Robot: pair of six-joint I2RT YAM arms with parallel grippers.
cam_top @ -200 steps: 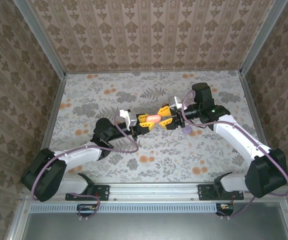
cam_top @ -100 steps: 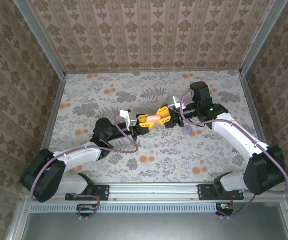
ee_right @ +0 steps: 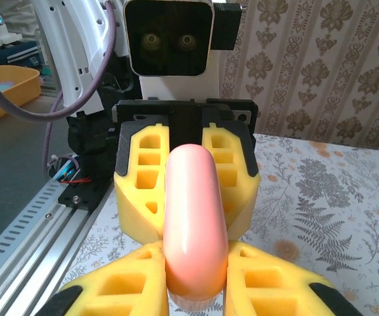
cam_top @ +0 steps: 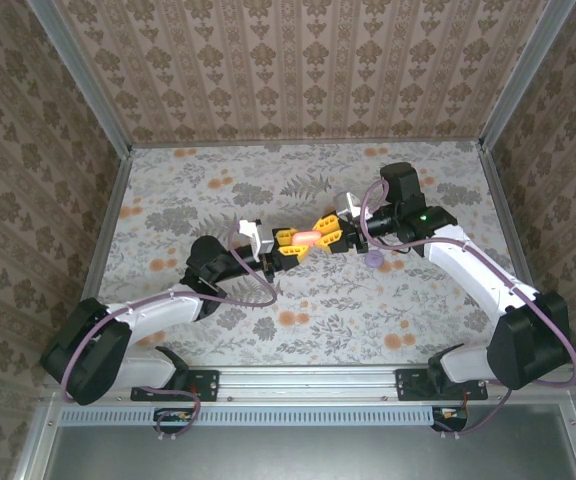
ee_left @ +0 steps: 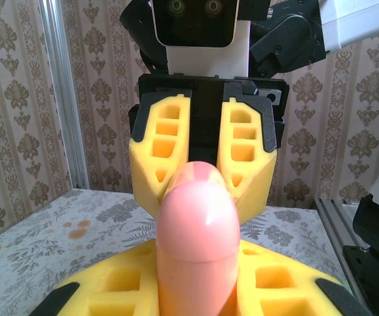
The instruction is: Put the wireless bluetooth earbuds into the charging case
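The coral-pink charging case (cam_top: pixel 308 238) hangs above the middle of the table, held from both ends. My left gripper (cam_top: pixel 290 244) is shut on its left end, and my right gripper (cam_top: pixel 328 233) is shut on its right end. In the left wrist view the case (ee_left: pixel 196 230) rises between my own yellow fingers (ee_left: pixel 110 289), with the right gripper's fingers (ee_left: pixel 166 151) clamping its far end. The right wrist view shows the case (ee_right: pixel 195 217) between my fingers (ee_right: pixel 120 289), with the left gripper's fingers (ee_right: pixel 143 178) behind it. The case looks closed. The earbuds are out of view.
A purple round disc (cam_top: pixel 375 259) lies on the floral table just under the right wrist. Metal rails (cam_top: pixel 108 230) and patterned walls enclose the table. Orange flower prints (cam_top: pixel 290 318) dot the cloth.
The right gripper's fingers have drawn in on the case's right end. The case and the left gripper have stayed nearly still.
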